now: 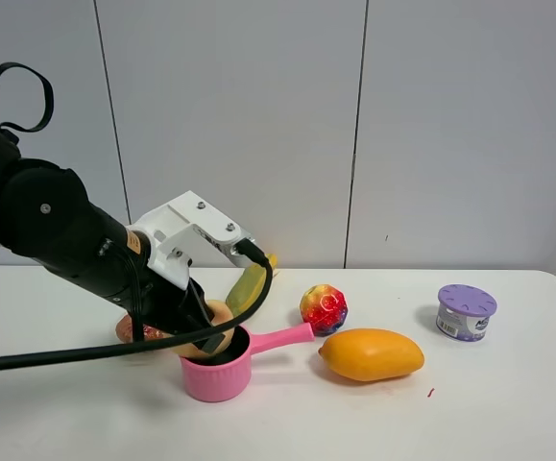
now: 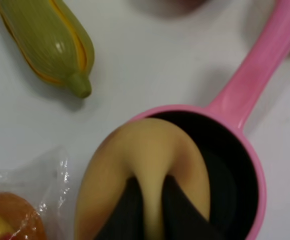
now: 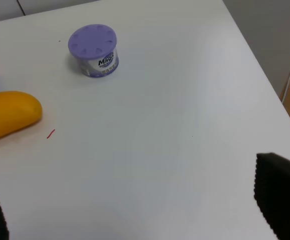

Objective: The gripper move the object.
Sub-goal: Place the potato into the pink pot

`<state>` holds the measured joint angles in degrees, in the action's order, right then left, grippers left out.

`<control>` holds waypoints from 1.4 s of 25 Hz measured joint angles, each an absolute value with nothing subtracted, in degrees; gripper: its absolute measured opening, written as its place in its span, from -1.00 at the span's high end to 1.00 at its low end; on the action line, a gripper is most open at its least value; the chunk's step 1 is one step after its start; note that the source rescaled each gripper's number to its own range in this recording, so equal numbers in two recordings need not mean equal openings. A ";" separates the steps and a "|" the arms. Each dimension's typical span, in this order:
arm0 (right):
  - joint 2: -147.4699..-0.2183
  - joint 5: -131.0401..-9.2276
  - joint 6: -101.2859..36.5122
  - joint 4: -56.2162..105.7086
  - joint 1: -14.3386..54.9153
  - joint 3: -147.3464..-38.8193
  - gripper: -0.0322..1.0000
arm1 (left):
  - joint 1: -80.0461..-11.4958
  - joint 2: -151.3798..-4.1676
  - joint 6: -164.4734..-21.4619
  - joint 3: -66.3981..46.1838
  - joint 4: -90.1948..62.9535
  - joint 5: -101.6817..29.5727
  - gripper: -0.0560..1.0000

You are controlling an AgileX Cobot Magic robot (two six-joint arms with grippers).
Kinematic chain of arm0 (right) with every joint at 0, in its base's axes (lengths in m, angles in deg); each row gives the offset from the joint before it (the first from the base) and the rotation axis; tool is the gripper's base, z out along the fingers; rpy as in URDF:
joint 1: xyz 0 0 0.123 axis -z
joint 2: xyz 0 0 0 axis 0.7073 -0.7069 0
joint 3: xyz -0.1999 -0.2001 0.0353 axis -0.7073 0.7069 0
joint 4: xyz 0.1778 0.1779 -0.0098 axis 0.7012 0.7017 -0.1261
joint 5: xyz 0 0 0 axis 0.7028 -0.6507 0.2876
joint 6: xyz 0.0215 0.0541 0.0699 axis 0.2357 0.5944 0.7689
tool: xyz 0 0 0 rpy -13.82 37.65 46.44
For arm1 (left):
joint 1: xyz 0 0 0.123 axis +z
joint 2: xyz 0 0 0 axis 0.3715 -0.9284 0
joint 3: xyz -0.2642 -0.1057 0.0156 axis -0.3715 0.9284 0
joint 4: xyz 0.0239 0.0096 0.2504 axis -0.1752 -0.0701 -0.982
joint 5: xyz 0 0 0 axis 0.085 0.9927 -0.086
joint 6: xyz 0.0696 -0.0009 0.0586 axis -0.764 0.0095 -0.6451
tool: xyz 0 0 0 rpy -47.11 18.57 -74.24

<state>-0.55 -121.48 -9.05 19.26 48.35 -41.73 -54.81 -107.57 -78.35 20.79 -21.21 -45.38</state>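
White surface (image 1: 508, 403): I see its far edge against the panelled wall (image 1: 229, 115). Its right edge shows in the right wrist view. The near and left edges are cut off. A broad bare stretch runs from the can to the right edge.

Left arm (image 1: 57, 226): one, dark, entering from the left of the high view. It hides much of what lies behind it.

Mango (image 1: 372, 353): one, orange, lying right of the pan handle's tip, with a small gap between them.

Saucepan (image 1: 215, 379): one, pink with a black inside, handle pointing toward the ball.

Corn cob (image 2: 49, 40): one, green and yellow, beside the pan and not touching it. It is half hidden by the arm from above.

Can (image 1: 466, 312): one, purple lid, standing well apart near the right edge.

Ball (image 1: 324, 307): one, red-yellow speckled, just behind the handle's end.

Potato (image 2: 145, 160): one, tan, at the pan's mouth, overlapping the rim opposite the handle. I cannot tell whether it touches the pan.

Wrapped item (image 2: 9, 220): one, orange, in clear film, cut off and hard to identify.

Left pincer (image 2: 152, 187): both dark fingers (image 2: 122, 215) are pressed onto the potato, gripping it.

Right pincer (image 3: 137, 210): spread wide, only its two tips in frame, nothing between them.

Red mark (image 1: 431, 392): one, tiny, on the surface near the mango.
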 joint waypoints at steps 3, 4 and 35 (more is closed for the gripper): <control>-0.55 -121.48 -9.05 19.26 48.35 -41.73 -1.00 | -54.81 -107.79 -78.39 20.79 -21.21 -46.65 0.89; -0.55 -121.48 -9.05 19.26 48.35 -41.73 -1.00 | -54.81 -107.79 -78.39 20.79 -21.21 -47.00 0.89; -0.55 -121.48 -9.05 19.26 48.35 -41.73 -1.00 | -57.94 -108.21 -78.16 20.79 -21.14 -48.19 -0.88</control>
<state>-0.55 -121.48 -9.05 19.26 48.35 -41.73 -57.94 -108.21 -78.16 20.79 -21.14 -48.19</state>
